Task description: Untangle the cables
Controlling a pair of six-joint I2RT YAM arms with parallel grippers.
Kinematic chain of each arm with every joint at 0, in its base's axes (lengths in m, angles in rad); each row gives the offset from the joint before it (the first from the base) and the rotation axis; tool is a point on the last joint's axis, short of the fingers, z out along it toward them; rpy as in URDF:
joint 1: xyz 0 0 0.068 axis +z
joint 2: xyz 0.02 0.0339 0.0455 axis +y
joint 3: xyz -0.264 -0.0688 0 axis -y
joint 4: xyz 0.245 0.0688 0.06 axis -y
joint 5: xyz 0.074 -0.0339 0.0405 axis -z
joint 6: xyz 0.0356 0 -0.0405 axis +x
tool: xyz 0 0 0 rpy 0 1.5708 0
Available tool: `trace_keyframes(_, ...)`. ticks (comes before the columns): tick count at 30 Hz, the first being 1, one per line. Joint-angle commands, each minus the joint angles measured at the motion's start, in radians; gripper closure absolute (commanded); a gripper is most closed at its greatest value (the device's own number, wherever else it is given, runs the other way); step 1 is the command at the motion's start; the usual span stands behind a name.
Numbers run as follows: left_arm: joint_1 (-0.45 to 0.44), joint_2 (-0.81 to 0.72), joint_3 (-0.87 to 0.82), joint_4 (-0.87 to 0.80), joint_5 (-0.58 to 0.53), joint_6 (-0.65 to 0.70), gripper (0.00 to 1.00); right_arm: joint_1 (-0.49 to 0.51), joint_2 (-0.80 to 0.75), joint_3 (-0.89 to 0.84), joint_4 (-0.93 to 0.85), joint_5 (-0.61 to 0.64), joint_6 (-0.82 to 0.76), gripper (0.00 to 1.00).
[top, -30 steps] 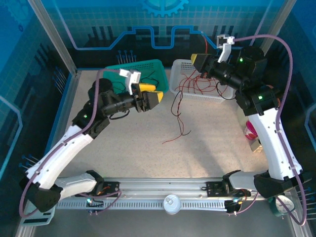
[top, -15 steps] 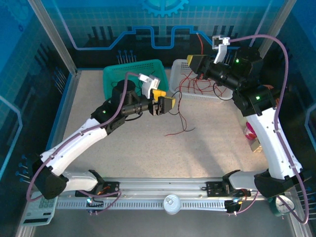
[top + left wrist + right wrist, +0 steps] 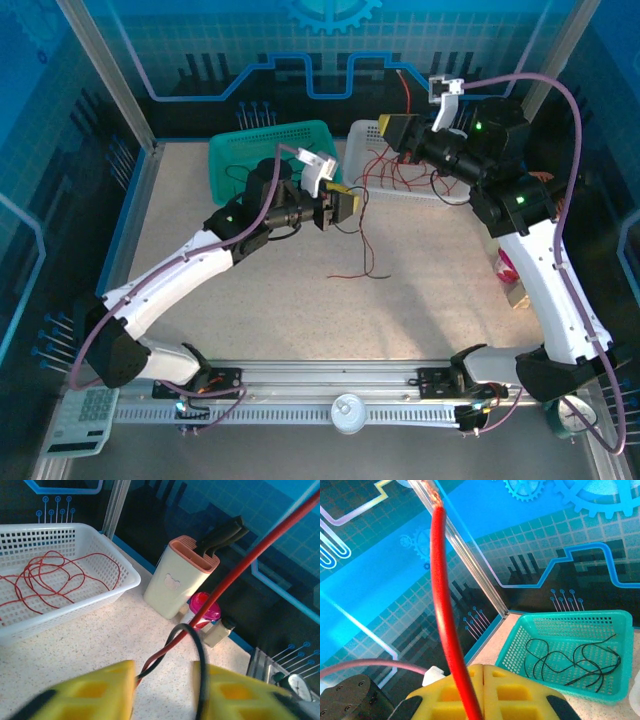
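Two arms bolted at the near edge of a pale speckled surface (image 3: 430,320), walled by blue panels and metal posts at the far and side edges. Broad bare room across the centre and near half; much tighter along the far edge, with two baskets side by side against the back panel. Teal basket (image 3: 232,150) on the left, white basket (image 3: 358,147) touching or just beside it on the right. By the right edge, an upright cream knife block (image 3: 181,580) with a pink-capped bottle (image 3: 204,605) close against it. Off the near left corner, a calculator (image 3: 85,415).

Left end effector (image 3: 345,205) held above the surface, just off the near left corner of the white basket, with open room below and on the near side. Yellow jaws apart, gap narrowing. Right end effector (image 3: 397,128) up over the white basket's far rim, close to the back panel; yellow fingers (image 3: 520,695) pressed together, clamping a red cable (image 3: 445,605) rising steeply from between them.

Inside the teal basket, black cables (image 3: 575,662) coiled loose. Inside the white basket, red cables (image 3: 55,580) in overlapping loops. Through the left gap, loosely, a black strand (image 3: 200,655) bent in an arch and a taut red strand (image 3: 240,565) stretched up and away to the right. Below the left end effector, a thin red strand (image 3: 365,262) dropping to the bare surface, its end lying free in the open middle.
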Motion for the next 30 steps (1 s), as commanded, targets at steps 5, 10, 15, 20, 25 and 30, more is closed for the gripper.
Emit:
trace_keyframes(5,-0.007,0.007,0.075,0.008,-0.013,0.036,1.0,-0.003,-0.06,-0.057,0.026,0.023,-0.016,1.0)
trace_keyframes(10,0.0,-0.011,0.151,-0.062,-0.079,0.096,1.0,-0.063,-0.138,-0.188,0.033,0.037,0.001,1.0)
trace_keyframes(15,0.036,-0.027,0.225,-0.117,-0.139,0.128,1.0,-0.134,-0.225,-0.36,0.049,0.03,0.037,1.0)
trace_keyframes(20,0.143,-0.052,0.258,-0.128,-0.151,0.102,1.0,-0.169,-0.3,-0.497,0.013,0.072,0.019,1.0)
trace_keyframes(25,0.27,-0.075,0.262,-0.104,-0.109,0.035,1.0,-0.21,-0.358,-0.608,-0.036,0.127,-0.008,1.0)
trace_keyframes(30,0.34,-0.091,0.267,-0.099,-0.107,0.019,1.0,-0.279,-0.401,-0.694,-0.061,0.143,-0.002,1.0)
